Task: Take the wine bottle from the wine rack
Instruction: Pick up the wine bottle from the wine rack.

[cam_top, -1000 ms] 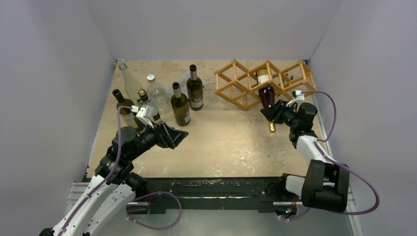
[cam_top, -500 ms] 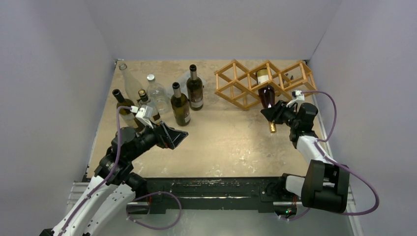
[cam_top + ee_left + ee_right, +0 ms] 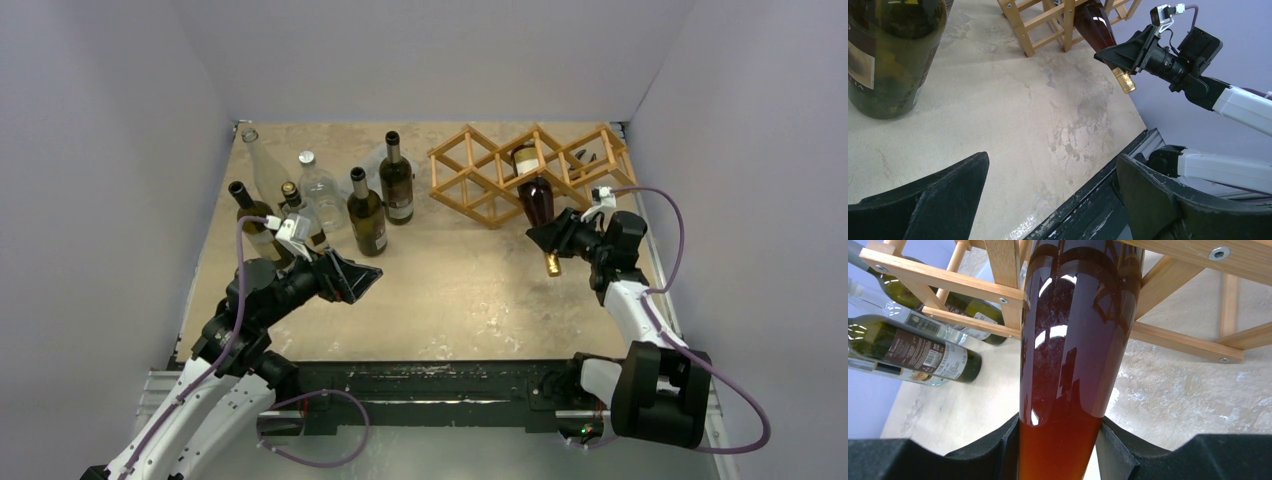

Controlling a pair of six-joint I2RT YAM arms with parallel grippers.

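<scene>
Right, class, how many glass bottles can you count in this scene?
7. Six stand at far left: three clear glass bottles and three dark glass bottles. One dark red glass bottle lies in the light wooden lattice rack, gripped by the right tool. None appear hidden.

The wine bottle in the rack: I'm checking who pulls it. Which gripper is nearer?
Right. The right gripper grips the wine bottle by its neck; the left gripper hangs open far leftward, by the standing bottles.

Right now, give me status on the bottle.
Right hand shut on bottle. Left hand open, idle. Bottle body in rack. Nothing blocking.
</scene>
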